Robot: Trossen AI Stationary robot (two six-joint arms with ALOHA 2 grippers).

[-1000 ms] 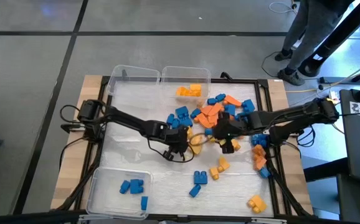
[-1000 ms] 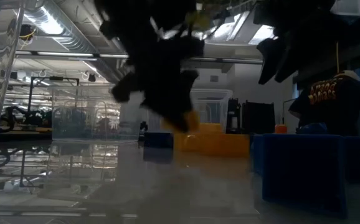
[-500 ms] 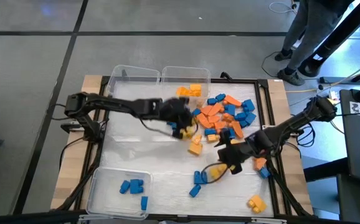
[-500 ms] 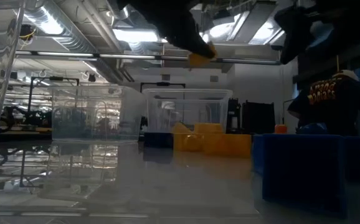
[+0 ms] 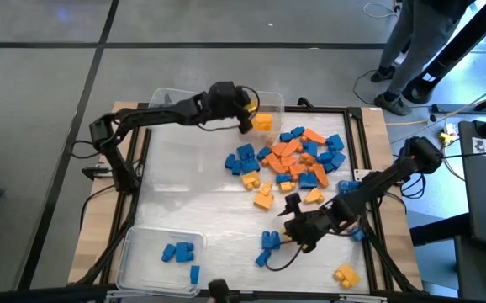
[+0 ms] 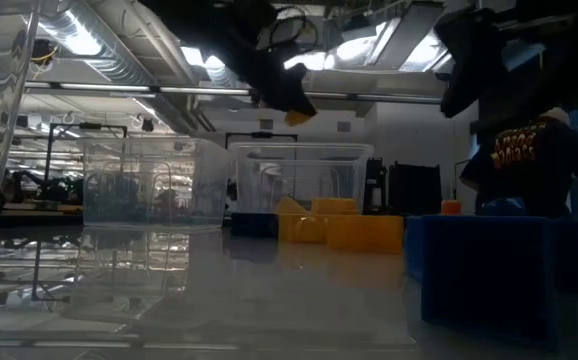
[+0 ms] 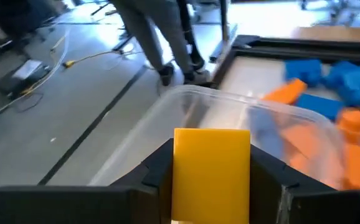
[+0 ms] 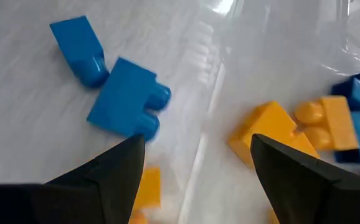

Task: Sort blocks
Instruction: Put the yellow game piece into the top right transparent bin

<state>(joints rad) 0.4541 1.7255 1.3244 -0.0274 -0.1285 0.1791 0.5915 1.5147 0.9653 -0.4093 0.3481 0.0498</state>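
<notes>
Left end effector [image 5: 245, 120]: clenched on a yellow block [image 7: 212, 168], which sits between its two dark fingers; held in the air over the clear bin at upper centre of the high view.
Right end effector [image 5: 293, 229]: released, jaws spread wide and holding nothing; low over the bench at lower centre-right of the high view.
Upper centre bin [image 5: 270, 99]: clear plastic, holding yellow blocks [image 5: 256, 123].
Upper left bin [image 5: 169, 99]: clear plastic, just beside the upper centre bin.
Lower left bin [image 5: 134, 252]: clear plastic, holding three blue blocks [image 5: 178, 252].
Main pile [image 5: 298, 157]: blue, orange and yellow blocks heaped on the bench at centre-right of the high view.
Loose blocks: two blue blocks [image 8: 128, 98] and a yellow block [image 8: 268, 127] lie on the bench just ahead of the right end effector; another yellow block [image 5: 345, 273] lies at lower right of the high view.
Person [image 5: 415, 52]: legs and shoes on the floor beyond the bench, upper right of the high view.
</notes>
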